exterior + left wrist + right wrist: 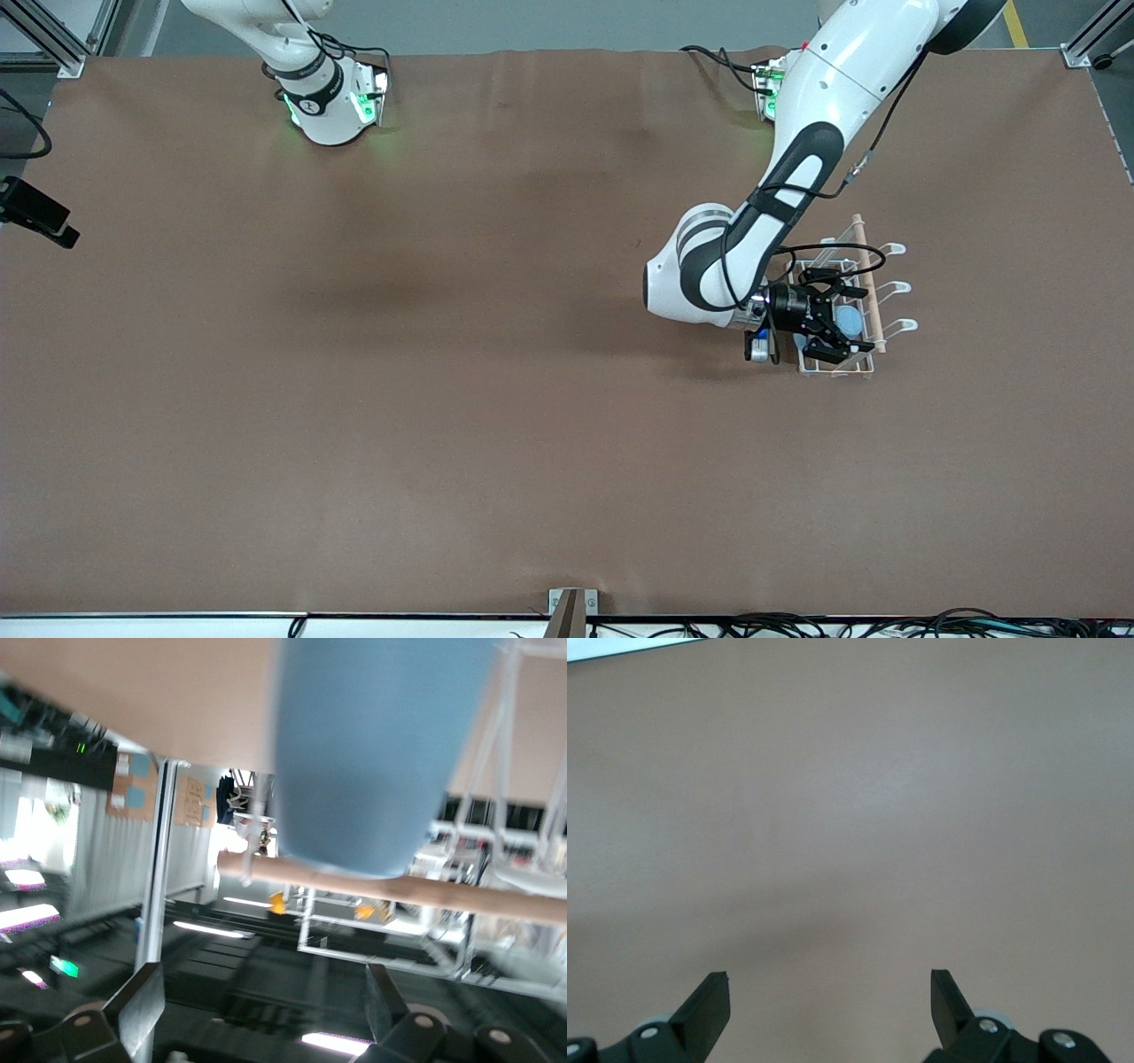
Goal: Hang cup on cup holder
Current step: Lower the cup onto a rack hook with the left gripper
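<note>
The cup holder (890, 288), a white wire rack with a light wooden rod (866, 275), stands toward the left arm's end of the table. The light-blue cup (849, 321) sits in the rack against the rod, among the prongs. My left gripper (840, 323) is open around the cup's place; in the left wrist view the gripper (263, 1001) is empty and the cup (372, 753) is clear of its fingertips, next to the rod (478, 895). My right gripper (830, 992) is open and empty over bare table; the right arm waits.
The brown table (443, 354) is bare apart from the rack. A black camera (35, 214) sticks in at the right arm's end. A metal bracket (573, 607) and cables lie along the edge nearest the front camera.
</note>
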Tool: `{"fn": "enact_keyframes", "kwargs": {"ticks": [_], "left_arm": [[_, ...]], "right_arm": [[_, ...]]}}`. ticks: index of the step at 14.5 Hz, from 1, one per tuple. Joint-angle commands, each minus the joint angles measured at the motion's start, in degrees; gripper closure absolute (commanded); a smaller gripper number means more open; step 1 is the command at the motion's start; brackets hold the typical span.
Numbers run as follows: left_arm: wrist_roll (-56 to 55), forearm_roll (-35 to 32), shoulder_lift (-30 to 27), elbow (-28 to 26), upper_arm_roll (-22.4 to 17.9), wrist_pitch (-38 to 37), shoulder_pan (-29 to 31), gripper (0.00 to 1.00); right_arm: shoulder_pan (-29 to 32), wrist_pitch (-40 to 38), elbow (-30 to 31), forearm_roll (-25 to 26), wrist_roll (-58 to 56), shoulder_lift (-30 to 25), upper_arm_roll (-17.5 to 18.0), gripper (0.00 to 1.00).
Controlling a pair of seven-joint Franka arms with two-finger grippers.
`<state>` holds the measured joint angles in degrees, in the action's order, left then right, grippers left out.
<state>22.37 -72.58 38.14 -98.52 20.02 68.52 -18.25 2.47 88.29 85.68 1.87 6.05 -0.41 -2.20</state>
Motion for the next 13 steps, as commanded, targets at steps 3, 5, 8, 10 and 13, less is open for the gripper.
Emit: {"fn": "enact_keyframes", "kwargs": {"ticks": [3,5,8,10,13], "left_arm": [[-9.8,11.92,-5.88,11.39,0.46,-1.02,0.76,0.0],[-12.6,18.14,-7.55,16.31,0.46,-0.67,0.85,0.0],[-21.12,26.14,-11.67,18.8,0.55,2.92,2.6,0.0],[-25.78,32.82,-15.19,18.8,0.54,6.87,5.31,0.0],[-29.13,45.28,-21.86,18.45,1.33,15.73,14.17,0.0]], "right_arm": [[-0.09,0.22,0.02,-1.25,0.02,-0.12,-0.26,0.0],[0.08,0.39,0.02,-1.25,0.1,-0.12,-0.26,0.0],[0.08,0.13,0.02,-1.34,0.28,-0.12,-0.26,0.0],[0.17,0.22,0.02,-1.43,0.19,-0.12,-0.26,0.0],[0.17,0.13,0.11,-1.69,0.19,-0.12,-0.26,0.0]]}}
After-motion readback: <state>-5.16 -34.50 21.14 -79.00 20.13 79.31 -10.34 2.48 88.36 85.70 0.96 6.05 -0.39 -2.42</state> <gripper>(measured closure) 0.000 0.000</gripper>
